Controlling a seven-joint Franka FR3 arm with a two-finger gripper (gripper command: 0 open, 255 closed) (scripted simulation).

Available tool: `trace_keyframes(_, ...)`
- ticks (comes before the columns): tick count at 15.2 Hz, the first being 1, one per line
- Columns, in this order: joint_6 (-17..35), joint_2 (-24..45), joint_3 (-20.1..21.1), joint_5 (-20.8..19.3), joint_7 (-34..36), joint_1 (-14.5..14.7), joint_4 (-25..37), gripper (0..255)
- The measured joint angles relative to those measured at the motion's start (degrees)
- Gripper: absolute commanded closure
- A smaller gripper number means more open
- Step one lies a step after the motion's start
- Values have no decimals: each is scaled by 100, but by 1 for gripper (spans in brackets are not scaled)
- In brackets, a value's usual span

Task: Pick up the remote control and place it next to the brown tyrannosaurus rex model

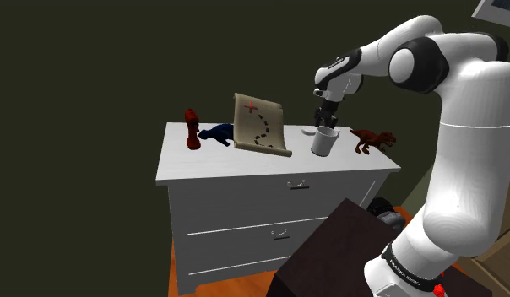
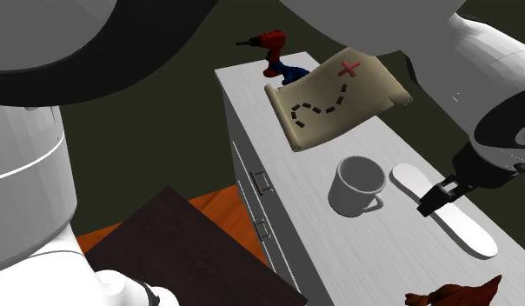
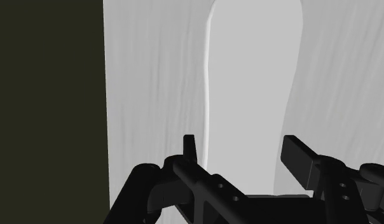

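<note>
Dark olive walls back a white dresser with smooth drawer fronts in the shoulder view, where the black gripper hangs just above and behind a plain white mug. A brown tyrannosaurus rex model stands near the mug toward that view's right, and a curled tan map, a blue dinosaur and a red drill stand toward its left. In the second exterior view the remote control lies flat just beside the mug, a long, thin, featureless white slab with rounded ends. The gripper is poised over it, and orange floor shows beside the dark brown stand. In the wrist view the remote looks pale grey and runs lengthwise between the fingers, which are spread at its long edges without visibly clasping it, on a faintly streaked dresser top.
</note>
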Motion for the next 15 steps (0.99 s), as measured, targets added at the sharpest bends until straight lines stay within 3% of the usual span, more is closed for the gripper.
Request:
trace_keyframes(5,18,13,5,10,-6,-4,-4,255)
trace_keyframes(6,18,13,5,10,-7,-4,-4,0)
trace_keyframes(12,19,11,4,10,-6,-4,-4,0)
trace_keyframes(15,-298,-164,-68,-118,54,18,171,0)
